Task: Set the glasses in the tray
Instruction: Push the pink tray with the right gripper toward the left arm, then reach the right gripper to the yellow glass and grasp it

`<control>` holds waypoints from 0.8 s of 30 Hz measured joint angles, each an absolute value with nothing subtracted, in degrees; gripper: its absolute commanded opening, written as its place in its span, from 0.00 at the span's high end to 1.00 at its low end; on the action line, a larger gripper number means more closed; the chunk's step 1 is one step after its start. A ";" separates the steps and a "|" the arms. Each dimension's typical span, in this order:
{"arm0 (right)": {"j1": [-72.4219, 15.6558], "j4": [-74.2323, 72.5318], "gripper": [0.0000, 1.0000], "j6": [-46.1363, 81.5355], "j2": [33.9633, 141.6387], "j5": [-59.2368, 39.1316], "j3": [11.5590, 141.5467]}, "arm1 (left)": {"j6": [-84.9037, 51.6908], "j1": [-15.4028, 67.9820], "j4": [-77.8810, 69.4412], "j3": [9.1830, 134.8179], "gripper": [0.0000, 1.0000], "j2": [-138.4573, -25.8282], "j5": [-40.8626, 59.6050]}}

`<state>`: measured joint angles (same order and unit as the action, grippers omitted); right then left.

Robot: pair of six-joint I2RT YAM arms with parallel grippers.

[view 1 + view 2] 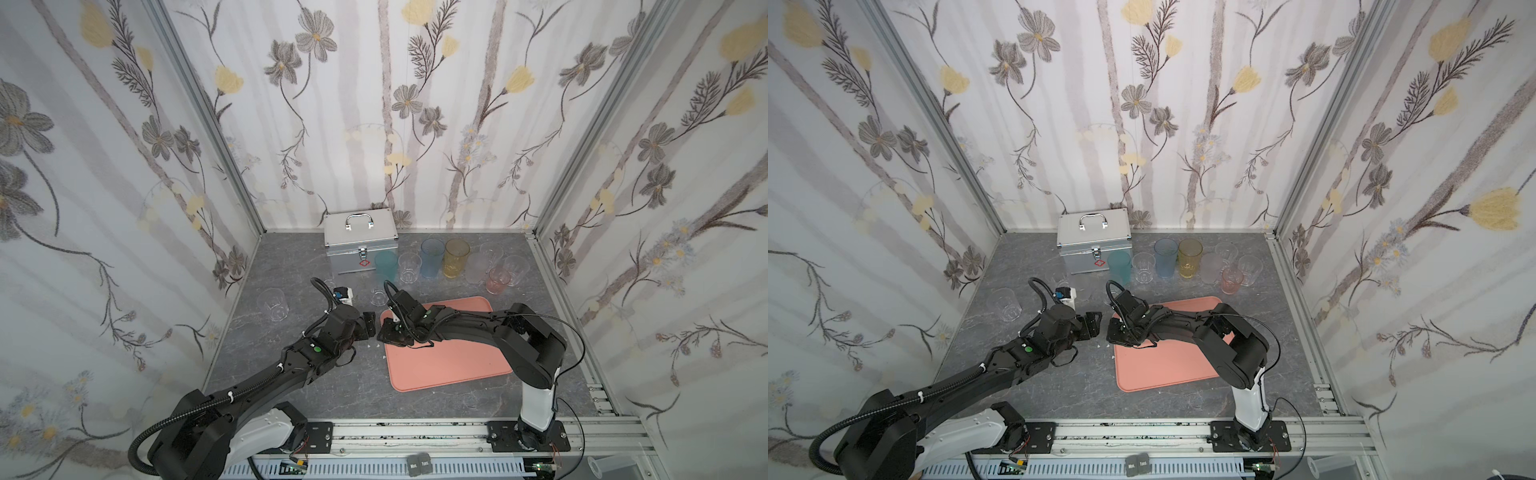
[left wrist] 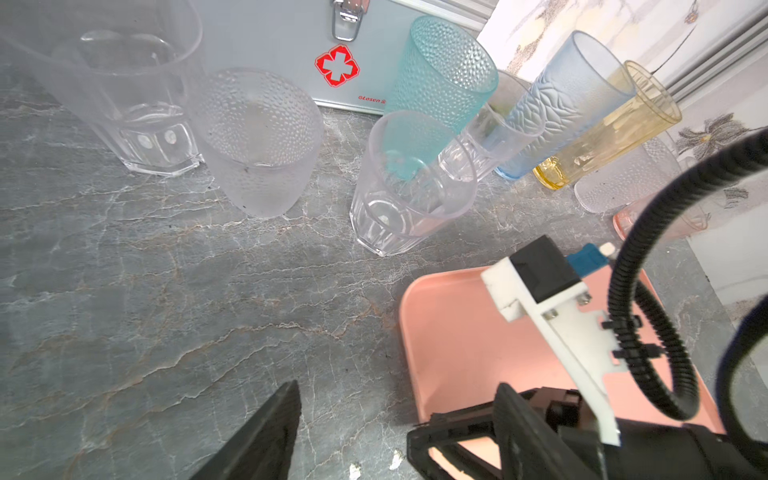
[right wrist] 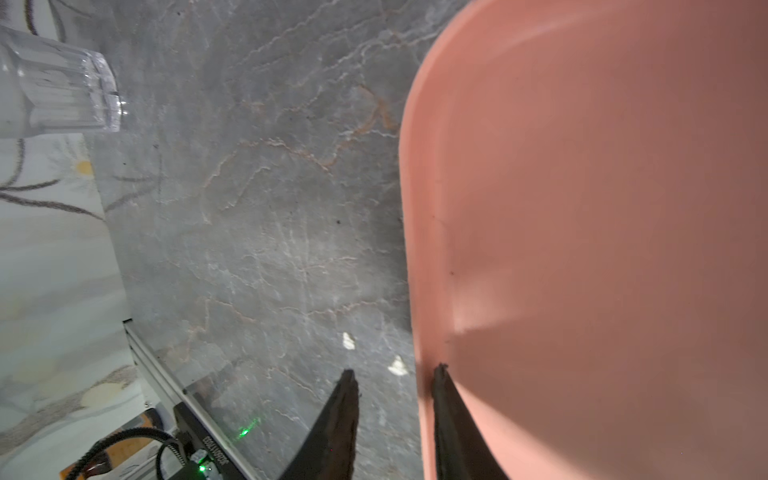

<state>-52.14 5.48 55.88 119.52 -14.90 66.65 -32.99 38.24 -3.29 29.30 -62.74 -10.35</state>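
Far left, a clear glass (image 1: 272,305) stood upright on the table (image 1: 291,374). Next, the left fingers (image 1: 369,325) were wide apart, holding nothing, just left of the tray (image 1: 449,357), which lay flat right of centre. The right fingers (image 1: 384,333) were narrowly apart, straddling the tray's left rim, not clamped. A small glass (image 1: 378,297) stood just behind that corner. Back row on the table, off the tray, from the case (image 1: 359,241) rightward: teal glass, clear glass, blue glass (image 1: 432,257), amber glass (image 1: 456,257), frosted glass, clear glass, pink glass (image 1: 497,280), clear glass
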 measured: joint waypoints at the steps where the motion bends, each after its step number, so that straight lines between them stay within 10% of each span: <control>1: -52.23 4.47 0.68 56.51 119.87 -14.96 66.94 | -33.04 38.20 -3.27 29.08 0.24 -62.61 -10.31; 14: -39.42 7.33 0.62 48.03 103.09 -16.78 67.53 | -31.92 36.84 2.87 31.90 0.16 -55.96 -13.67; 24: -24.80 26.39 0.73 31.33 106.89 2.66 91.15 | -28.95 40.73 4.69 38.85 0.13 -65.12 -18.15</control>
